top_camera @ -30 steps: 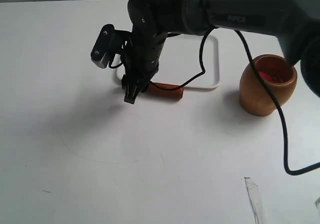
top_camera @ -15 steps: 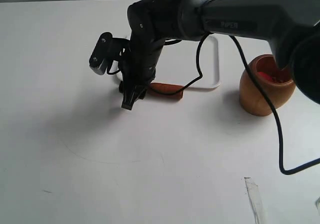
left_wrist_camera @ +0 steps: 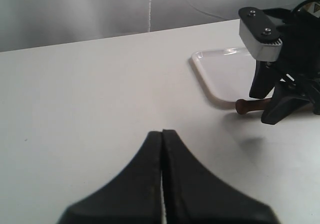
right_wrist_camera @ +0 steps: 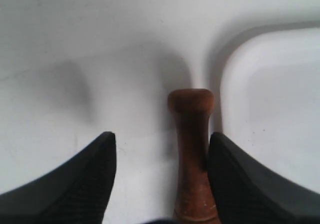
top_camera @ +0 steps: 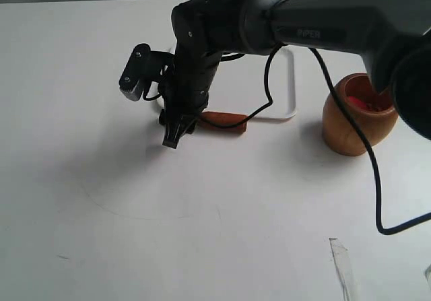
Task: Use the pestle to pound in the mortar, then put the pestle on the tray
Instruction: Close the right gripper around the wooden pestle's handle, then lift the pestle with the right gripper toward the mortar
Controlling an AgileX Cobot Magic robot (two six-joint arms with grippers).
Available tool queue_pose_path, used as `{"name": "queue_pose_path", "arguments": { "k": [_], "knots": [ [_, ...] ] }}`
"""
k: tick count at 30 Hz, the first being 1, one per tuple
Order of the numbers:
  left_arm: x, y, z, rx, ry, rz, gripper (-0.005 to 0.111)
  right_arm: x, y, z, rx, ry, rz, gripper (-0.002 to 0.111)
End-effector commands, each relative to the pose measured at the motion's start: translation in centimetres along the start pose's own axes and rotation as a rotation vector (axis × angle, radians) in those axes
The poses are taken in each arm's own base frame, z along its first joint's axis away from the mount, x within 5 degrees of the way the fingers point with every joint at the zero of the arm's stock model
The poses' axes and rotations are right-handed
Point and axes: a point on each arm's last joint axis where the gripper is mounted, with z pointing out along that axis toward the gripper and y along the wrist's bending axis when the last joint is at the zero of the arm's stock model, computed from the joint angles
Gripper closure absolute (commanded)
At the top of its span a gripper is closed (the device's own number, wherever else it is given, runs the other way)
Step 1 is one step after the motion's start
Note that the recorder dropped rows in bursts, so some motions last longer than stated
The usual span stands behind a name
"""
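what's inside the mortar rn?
Red bits show through the mortar mouth. The pestle is not in it; it lies beside the tray. The right arm covers part of the mouth, and the bottom is hidden.

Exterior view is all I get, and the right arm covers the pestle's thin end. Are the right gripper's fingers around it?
Observer: Yes. In the right wrist view the right gripper is open, with the pestle lying between its fingers.
Operator: Is it on the tray?
Observer: No. Its knob rests on the table, beside the tray's rounded corner.
Operator: What's the left gripper doing?
Observer: The left wrist view shows the left gripper shut on nothing, apart from the pestle.
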Motion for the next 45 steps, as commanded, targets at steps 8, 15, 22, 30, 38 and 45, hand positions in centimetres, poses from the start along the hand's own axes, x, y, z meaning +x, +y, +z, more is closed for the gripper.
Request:
{"name": "queue_pose_path", "arguments": {
  "k": [8,15,22,30,38,45],
  "knots": [
    [0.0,-0.1,0.0,0.008,-0.007,-0.012,0.107,0.8,0.5,0.9,-0.001,0.012,-0.01,0.057],
    [0.0,-0.1,0.0,0.008,-0.007,-0.012,0.107,0.7,0.5,0.9,0.005,0.004,-0.01,0.068],
    [0.0,-0.1,0.0,0.008,-0.007,-0.012,0.107,0.8,0.6,1.3,-0.01,0.006,0.002,0.08],
    [0.0,-0.1,0.0,0.008,-0.007,-0.012,0.107,2.0,0.9,4.3,-0.044,0.09,-0.014,0.08],
    [0.0,-0.1,0.0,0.008,-0.007,-0.012,0.107,2.4,0.9,4.2,-0.049,0.142,-0.037,0.108],
    [0.0,-0.1,0.0,0.008,-0.007,-0.012,0.107,1.1,0.4,0.1,0.017,0.059,0.005,0.108]
  ]
}}
